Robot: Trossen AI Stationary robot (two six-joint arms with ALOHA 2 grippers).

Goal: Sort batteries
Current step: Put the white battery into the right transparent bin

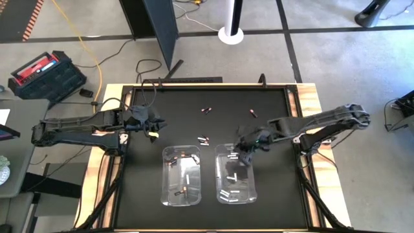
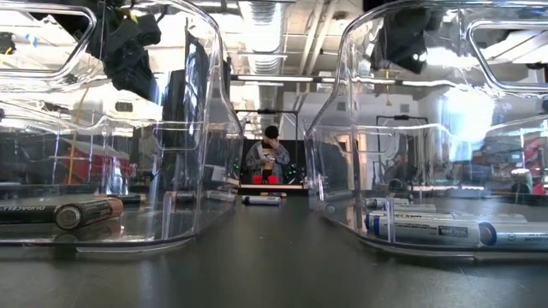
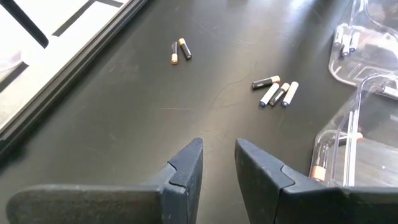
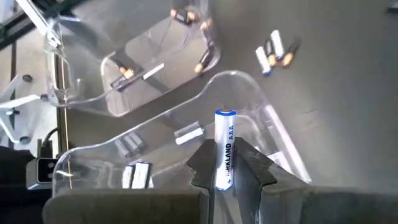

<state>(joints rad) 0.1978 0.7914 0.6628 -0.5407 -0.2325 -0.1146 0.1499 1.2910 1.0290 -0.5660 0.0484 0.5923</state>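
**Desk:** What's in the two bins?

**Me:** From overhead, my left clear bin (image 1: 182, 175) holds a few dark cells with copper ends; the right clear bin (image 1: 235, 173) holds white ones. The low view confirms it: a dark battery (image 2: 60, 212) lies flat in the one bin, its long axis across the picture, and white batteries (image 2: 437, 229) lie likewise in the other.

**Desk:** And your grippers?

**Me:** My right gripper (image 4: 225, 168) hangs over the far end of the right bin, fingers clamped on a white battery (image 4: 224, 148). Only its wrist camera shows that; from above the cell is lost under the arm. It lies along the fingers, blue-banded end pointing outward, over the bin's rim. My left gripper (image 3: 219, 163) hovers over bare black table (image 1: 149, 194) beyond the left bin, fingers slightly parted, holding nothing.

**Desk:** Anything unsorted?

**Me:** Yes. The left wrist camera shows a loose cluster of four (image 3: 275, 91) near the bins, three of them roughly parallel, and a pair (image 3: 180, 50) farther off. Overhead adds one stray cell (image 1: 253, 113) toward the table's far edge. The low view alone shows a person (image 2: 269, 160) seated in the room behind.
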